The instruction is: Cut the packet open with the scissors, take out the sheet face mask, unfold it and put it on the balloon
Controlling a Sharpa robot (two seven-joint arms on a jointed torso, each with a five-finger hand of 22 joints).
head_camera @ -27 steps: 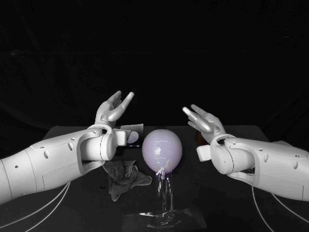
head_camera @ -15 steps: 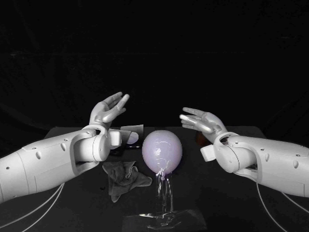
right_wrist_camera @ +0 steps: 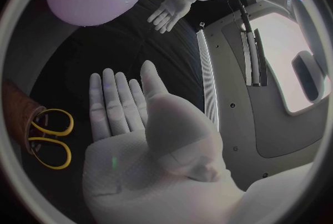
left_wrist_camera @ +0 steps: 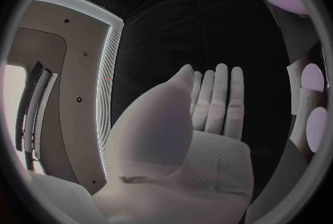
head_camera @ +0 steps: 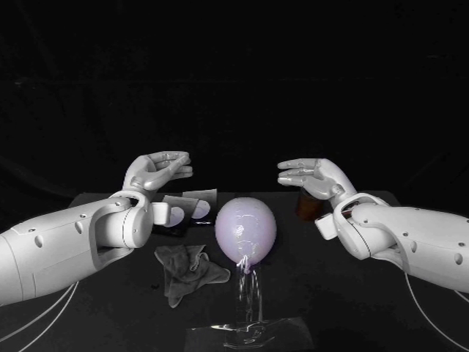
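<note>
A pale lilac balloon (head_camera: 245,227) stands upright on a clear stand (head_camera: 250,330) at the table's middle; its surface looks smooth. My left hand (head_camera: 158,170) hovers above and to the left of it, holding nothing. My right hand (head_camera: 311,176) hovers on the balloon's other side, also with nothing in it. The wrist views show the left hand (left_wrist_camera: 208,107) and the right hand (right_wrist_camera: 132,118) with straight fingers. A crumpled grey sheet (head_camera: 187,268) lies on the table left of the stand. The yellow-handled scissors (right_wrist_camera: 52,138) stand in a brown cup below the right hand.
Two flat grey pieces, each with a pale round patch (head_camera: 187,207), sit behind my left forearm; whether they are packets or masks I cannot tell. A brown cup stands right of the balloon, with the scissors in it. The black table (head_camera: 330,308) runs forward to the stand.
Both hands have tipped from fingers pointing up to palms facing down, with fingers pointing toward each other. The left arm has drawn slightly away from the balloon. Balloon and grey sheet have not moved.
</note>
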